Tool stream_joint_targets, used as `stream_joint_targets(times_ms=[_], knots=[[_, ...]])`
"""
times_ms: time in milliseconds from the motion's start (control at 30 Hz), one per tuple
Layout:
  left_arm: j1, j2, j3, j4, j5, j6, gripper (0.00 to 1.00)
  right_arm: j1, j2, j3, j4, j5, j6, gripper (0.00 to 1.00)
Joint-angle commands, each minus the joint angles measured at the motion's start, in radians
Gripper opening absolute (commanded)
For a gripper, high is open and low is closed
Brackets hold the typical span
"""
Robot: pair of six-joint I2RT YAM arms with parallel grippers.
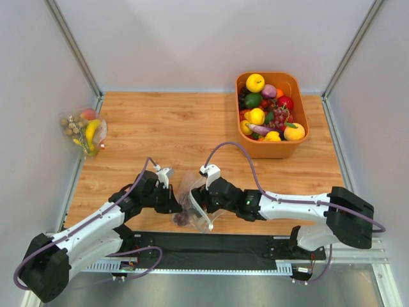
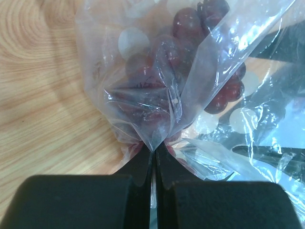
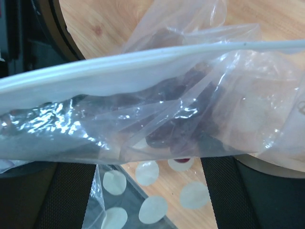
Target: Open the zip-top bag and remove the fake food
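One fold of the bag [image 2: 143, 112] is pinched tight in my left gripper [image 2: 153, 150], grapes [image 2: 186, 28] inside it just beyond the tips, while my right gripper [image 3: 145, 164] stands wide, clamping nothing, the zip strip [image 3: 143, 62] lying across just ahead of its fingers.
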Motion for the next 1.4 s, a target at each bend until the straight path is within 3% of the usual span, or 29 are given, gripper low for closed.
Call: stream_joint_targets(times_ms=[0,700,800,833,900,1033,1167,1267,1300,1367], knots=[[-0.006,0.007,0.008,0.053,0.056,0.015,0.00,0.007,0.010,-0.016,0.134,0.060,-0.017,0.85],[-0.016,0.031,0.000,0.093,0.108,0.013,0.00,0.006,0.221,-0.028,0.355,0.178,-0.063,0.84],[-0.019,0.036,-0.002,0.093,0.111,0.013,0.00,0.006,0.247,-0.033,0.420,0.144,-0.091,0.69],[-0.019,0.036,-0.002,0.093,0.111,0.013,0.00,0.007,0.257,-0.036,0.432,0.138,-0.092,0.59],[-0.021,0.036,-0.001,0.093,0.110,0.013,0.00,0.007,0.261,-0.042,0.463,0.127,-0.105,0.51],[-0.021,0.034,0.002,0.090,0.104,0.015,0.00,0.007,0.255,-0.045,0.443,0.120,-0.112,0.27],[-0.021,0.031,0.012,0.063,0.075,0.016,0.00,0.010,0.228,-0.062,0.400,0.115,-0.112,0.22],[-0.021,0.020,0.020,0.038,0.047,0.015,0.00,0.019,0.194,-0.088,0.365,0.132,-0.111,0.13],[-0.021,0.008,0.018,0.034,0.042,0.013,0.00,0.026,0.173,-0.098,0.351,0.151,-0.108,0.00],[-0.021,-0.009,0.025,0.009,0.016,0.010,0.03,0.033,0.151,-0.109,0.314,0.170,-0.105,0.00]])
